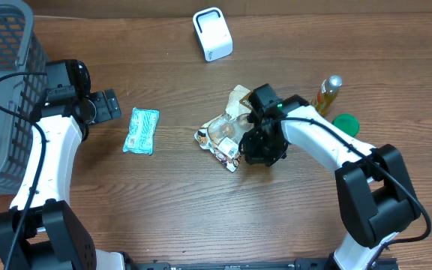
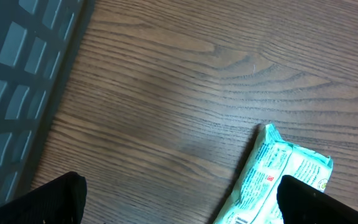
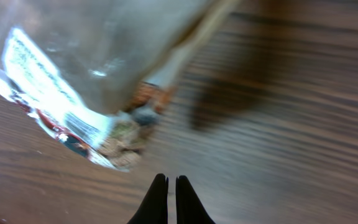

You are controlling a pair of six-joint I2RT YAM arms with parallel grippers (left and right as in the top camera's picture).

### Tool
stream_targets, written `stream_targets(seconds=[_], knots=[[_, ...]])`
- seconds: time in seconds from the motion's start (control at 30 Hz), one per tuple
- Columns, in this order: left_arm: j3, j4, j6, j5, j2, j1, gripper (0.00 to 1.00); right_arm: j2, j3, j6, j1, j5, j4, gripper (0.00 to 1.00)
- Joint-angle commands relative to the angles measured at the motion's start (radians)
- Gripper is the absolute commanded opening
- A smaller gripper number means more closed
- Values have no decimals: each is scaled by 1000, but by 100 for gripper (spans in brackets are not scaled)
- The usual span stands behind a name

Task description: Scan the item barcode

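The right hand (image 3: pixel 171 198) is pinched shut on nothing, with the clear snack bag (image 3: pixel 92 68) just ahead of its tips; the left hand (image 2: pixel 182 202) is spread wide and empty, teal packet (image 2: pixel 278 174) just ahead; the white scanner (image 1: pixel 212 34) is far beyond on the desk (image 1: pixel 171 195)

One basket (image 1: pixel 10 30), one white scanner (image 1: pixel 212 34), one teal packet (image 1: pixel 141 131), one snack bag (image 1: pixel 222 136), one bottle (image 1: pixel 327 94), one green lid (image 1: pixel 345 123).

left arm (image 1: pixel 55 142) extended forward, left fingers (image 2: pixel 55 200) spread wide; right arm (image 1: pixel 317 135) bent inward, right fingers (image 3: pixel 159 202) pressed together
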Motion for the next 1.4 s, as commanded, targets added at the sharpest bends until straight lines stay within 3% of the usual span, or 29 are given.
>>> stream_targets(seconds=[0.0, 0.27, 0.5, 0.73, 0.9, 1.07, 1.37], knots=[[18, 1, 11, -5, -15, -7, 99, -2, -33, 85, 55, -47, 66, 4], [18, 1, 11, -5, -15, -7, 100, -2, -34, 99, 201, -47, 286, 6], [18, 1, 11, -5, -15, -7, 100, -2, -27, 98, 229, -54, 308, 5], [18, 1, 11, -5, -15, -7, 100, -4, 108, 38, 197, -242, 142, 12], [18, 1, 11, -5, -15, -7, 99, -4, 248, -57, 167, -252, -42, 23], [18, 1, 11, -5, -15, -7, 99, -4, 312, -97, 120, -252, -115, 26], [18, 1, 11, -5, -15, -7, 100, -4, 309, -97, 64, -13, -159, 33]])
